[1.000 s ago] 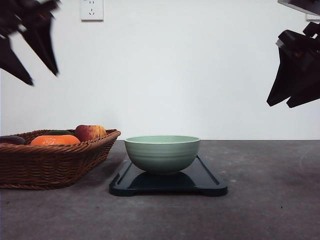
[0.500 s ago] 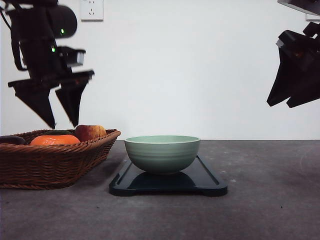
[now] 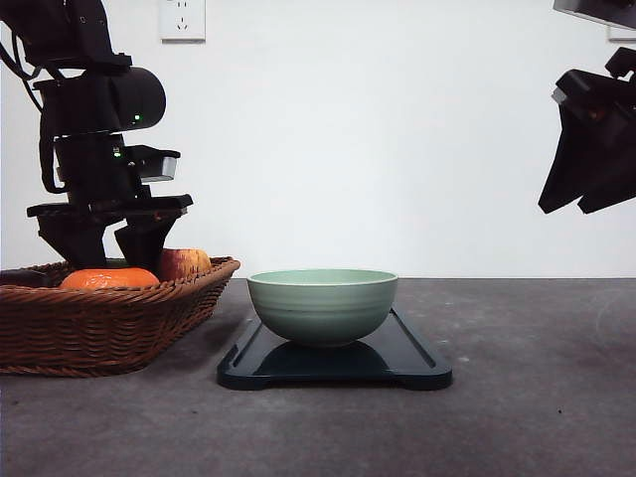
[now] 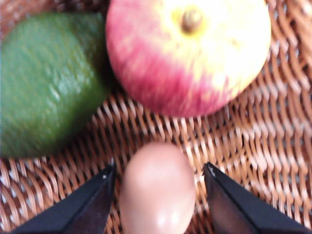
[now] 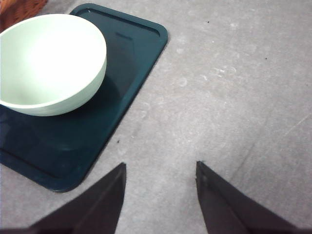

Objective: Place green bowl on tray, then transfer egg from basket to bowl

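Note:
The pale green bowl [image 3: 322,304] [image 5: 48,61] sits upright on the dark tray [image 3: 407,358] [image 5: 131,58] at the table's middle. At the left stands the wicker basket [image 3: 94,318] [image 4: 253,141]. My left gripper [image 3: 109,246] [image 4: 160,171] has dipped into it and is open, one finger on each side of the brownish-pink egg [image 4: 157,190], which lies on the basket floor. The fingers do not touch the egg. My right gripper [image 3: 586,204] [image 5: 161,168] hangs open high at the right, over bare table beside the tray, holding nothing.
In the basket a red-yellow apple [image 4: 187,51] [image 3: 179,262] and a green fruit [image 4: 44,83] lie just beyond the egg, and an orange fruit [image 3: 107,279] sits nearer the front. Grey table [image 3: 527,397] spreads right of the tray. A wall socket [image 3: 182,19] is behind.
My left arm has swung in from the upper left and come down into the basket, its open fingers now around the egg. The right arm, bowl and tray have barely moved.

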Tool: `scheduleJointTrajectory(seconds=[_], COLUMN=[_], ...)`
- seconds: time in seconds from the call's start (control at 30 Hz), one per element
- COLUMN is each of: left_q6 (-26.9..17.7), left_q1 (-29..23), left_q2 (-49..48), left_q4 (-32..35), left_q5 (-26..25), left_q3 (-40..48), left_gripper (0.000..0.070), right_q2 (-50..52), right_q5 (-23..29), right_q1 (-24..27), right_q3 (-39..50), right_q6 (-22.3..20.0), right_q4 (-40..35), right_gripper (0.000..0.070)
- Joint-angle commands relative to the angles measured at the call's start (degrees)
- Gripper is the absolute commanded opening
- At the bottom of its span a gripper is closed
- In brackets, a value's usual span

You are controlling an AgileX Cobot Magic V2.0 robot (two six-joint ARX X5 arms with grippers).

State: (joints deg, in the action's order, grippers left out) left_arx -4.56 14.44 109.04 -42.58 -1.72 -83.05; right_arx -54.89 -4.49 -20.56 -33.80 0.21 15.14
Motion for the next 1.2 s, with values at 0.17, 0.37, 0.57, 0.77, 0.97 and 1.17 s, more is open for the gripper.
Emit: scheduleJointTrajectory(seconds=[0.17,0.37,0.57,0.77,0.97,1.17], left_q6=[-0.51,-0.35,-0.32,0.14,0.43,0.52], left_q1=[0.17,0.15,0.16,0.15,0.15,0.15], left_q2=[2.85,2.86,2.87,2.85,2.65,-0.43], left_q4=[0.24,-0.07,-0.3,-0.98,-2.27,-2.91], left_q5=[0.08,0.32,0.48,0.48,0.46,0.46], left_q3=[-1.39,-1.39,-1.39,-1.41,-1.65,-1.75], left_gripper=[0.0363,0.0348,0.0279,0.0218,0.0217,0.0217], right_q2=[-0.5,-0.5,-0.5,-0.5,-0.5,-0.5], right_q5=[0.11,0.09,0.09,0.09,0.09,0.06], right_q1=[-0.2,-0.2,-0.2,-0.2,-0.2,-0.2], right_q3=[-0.22,-0.22,-0.22,-0.22,-0.22,-0.22], right_q6=[-0.61,-0.66,-0.66,-0.66,-0.66,-0.66], right_q4=[-0.5,-0.5,-0.5,-0.5,-0.49,-0.48], right_gripper=[0.0278,0.0278,0.0278,0.0278,0.0278,0.0279])
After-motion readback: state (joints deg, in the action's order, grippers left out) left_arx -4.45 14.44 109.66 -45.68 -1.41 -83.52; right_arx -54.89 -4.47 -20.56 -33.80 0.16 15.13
